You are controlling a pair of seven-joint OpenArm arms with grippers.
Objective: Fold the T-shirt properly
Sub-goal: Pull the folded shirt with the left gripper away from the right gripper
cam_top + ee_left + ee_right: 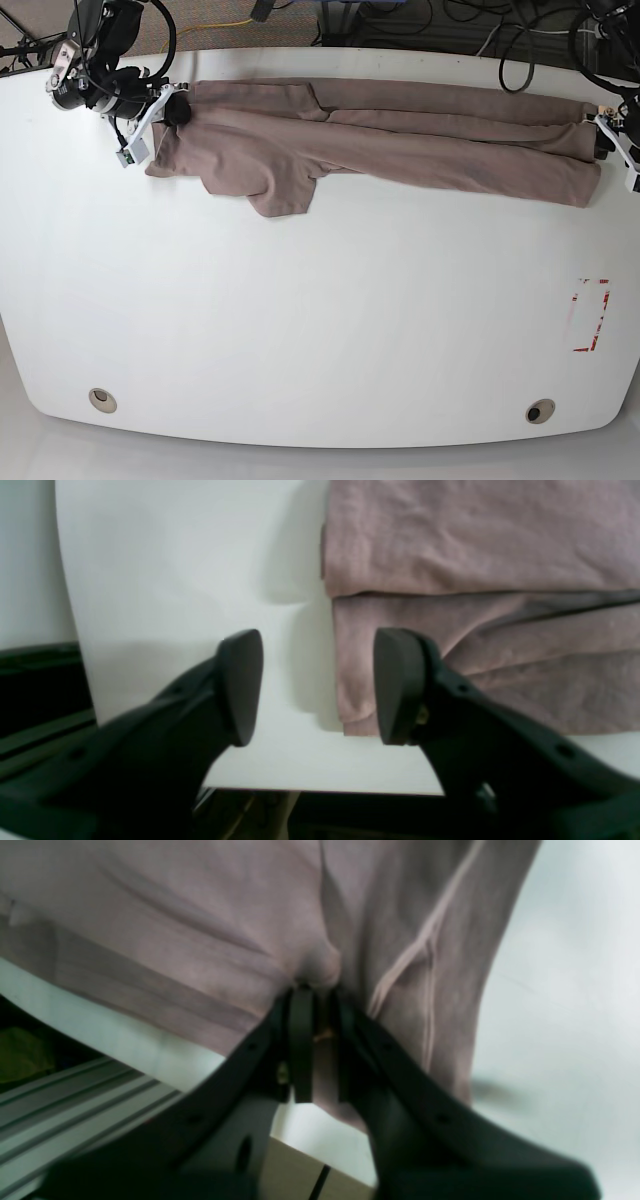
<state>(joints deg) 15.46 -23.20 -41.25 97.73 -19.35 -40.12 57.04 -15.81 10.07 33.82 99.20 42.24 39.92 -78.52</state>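
A: How far along is it?

B: The T-shirt (400,135) lies as a long folded band along the tabletop's (300,320) far edge; crosswise folds are left.

A: The grippers?

B: The left gripper (318,685) stands open beside it, and the right gripper (320,1050) is clamped on cloth, seemingly the collar end.

A robotics lab: white table (320,330), tangled cables (470,30) and aluminium framing (60,1110).

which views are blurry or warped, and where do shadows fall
Left wrist view: the left end effector is soft and out of focus up close, and the T-shirt casts a grey shadow on the table. Right wrist view: blurred overall, with the right end effector dark against the cloth. Base view: sharp, evenly lit, table edges bowed by the lens.
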